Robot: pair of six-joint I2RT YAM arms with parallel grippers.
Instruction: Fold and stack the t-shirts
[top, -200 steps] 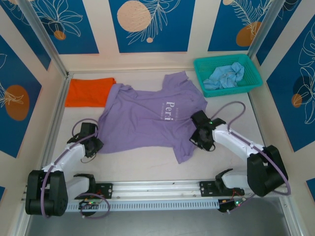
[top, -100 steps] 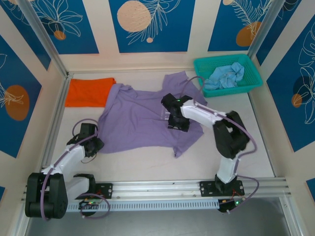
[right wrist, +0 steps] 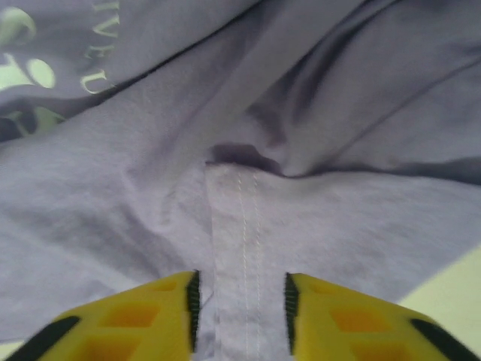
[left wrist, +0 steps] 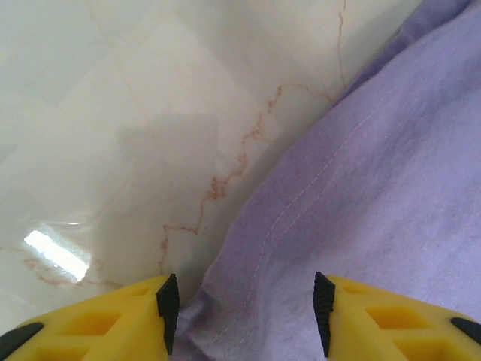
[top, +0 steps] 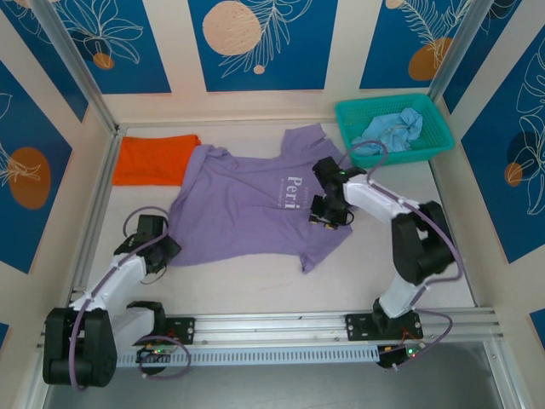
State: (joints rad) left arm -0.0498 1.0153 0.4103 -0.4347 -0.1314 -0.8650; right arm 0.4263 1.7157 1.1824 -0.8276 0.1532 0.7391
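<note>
The lavender-purple t-shirt [top: 247, 213] lies spread on the table with its white lettering [top: 295, 184] up. My left gripper [top: 162, 249] is at the shirt's lower left corner. In the left wrist view that gripper [left wrist: 245, 316] is open, with the hemmed corner [left wrist: 248, 301] lying between the fingers. My right gripper [top: 326, 213] is moving just above the shirt's right side. In the right wrist view it [right wrist: 241, 308] is open, astride a stitched hem strip [right wrist: 244, 248]. A folded orange t-shirt [top: 156, 159] lies at the back left. The pale blue t-shirt [top: 389, 132] is crumpled in the basket.
A teal mesh basket [top: 383, 100] stands at the back right corner. Walls close in the pale table [top: 255, 290] on three sides, and a metal rail [top: 272, 324] runs along the near edge. Bare table shows in front of the purple shirt.
The right gripper swung in from the shirt's lower right to its chest, then back right, uncovering the lettering. The shirt's right edge now lies further in. The left jaws have widened.
</note>
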